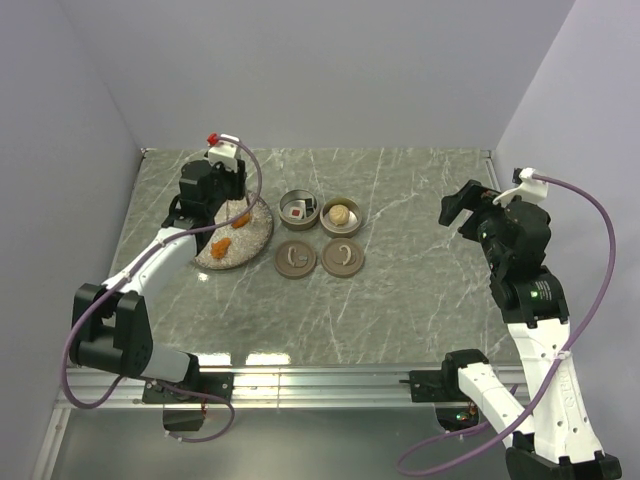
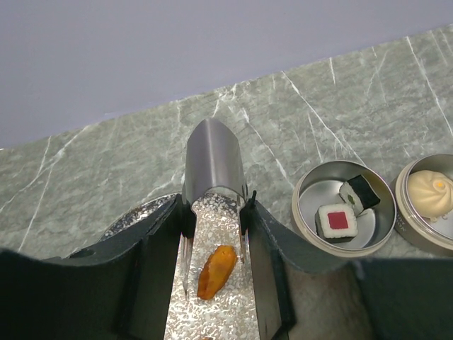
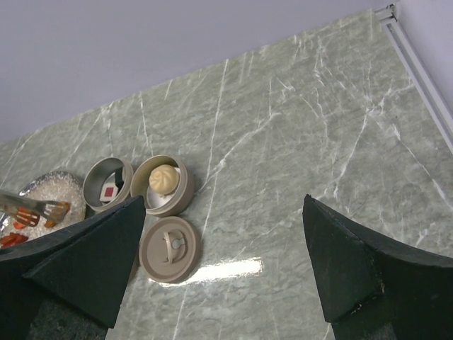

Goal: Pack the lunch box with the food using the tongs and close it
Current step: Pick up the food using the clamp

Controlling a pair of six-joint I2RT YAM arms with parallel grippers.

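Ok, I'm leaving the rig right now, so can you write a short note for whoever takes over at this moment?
Left claw: shut on the tongs, whose arms straddle an orange piece lying on the speckled plate.
Right claw: open, empty, off to the right.
Done: two sushi pieces in one tin, a bun in the other tin.
Left: move that piece and another orange piece from the plate into the tins, then fit both lids, which lie beside the tins.
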